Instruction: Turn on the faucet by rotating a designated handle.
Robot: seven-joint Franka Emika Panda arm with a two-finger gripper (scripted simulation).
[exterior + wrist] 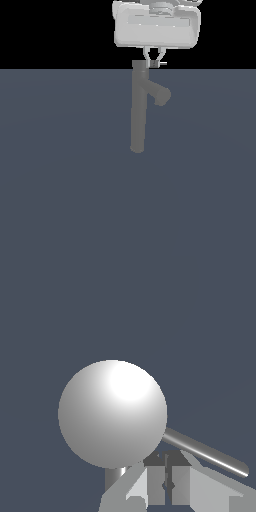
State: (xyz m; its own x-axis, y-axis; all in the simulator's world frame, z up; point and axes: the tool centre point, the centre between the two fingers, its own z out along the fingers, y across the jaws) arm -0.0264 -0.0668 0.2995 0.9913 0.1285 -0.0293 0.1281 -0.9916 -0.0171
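Observation:
The faucet (138,110) is a tall dull-grey column with a stubby angled spout (160,94) near its top. In the wrist view the faucet (112,413) shows from above as a round pale cap. The handle (205,452) is a thin light-grey rod sticking sideways from the cap. In the exterior view only a short end of the handle (163,64) shows beside the fingers. My gripper (154,63) hangs right at the column's top, on the exterior view's right of it. The gripper (166,466) has its fingers close together, beside the handle's root, with nothing seen between them.
A flat dark blue-grey floor (60,190) spreads all around the faucet. My arm's white hand body (156,27) fills the top of the exterior view above the column.

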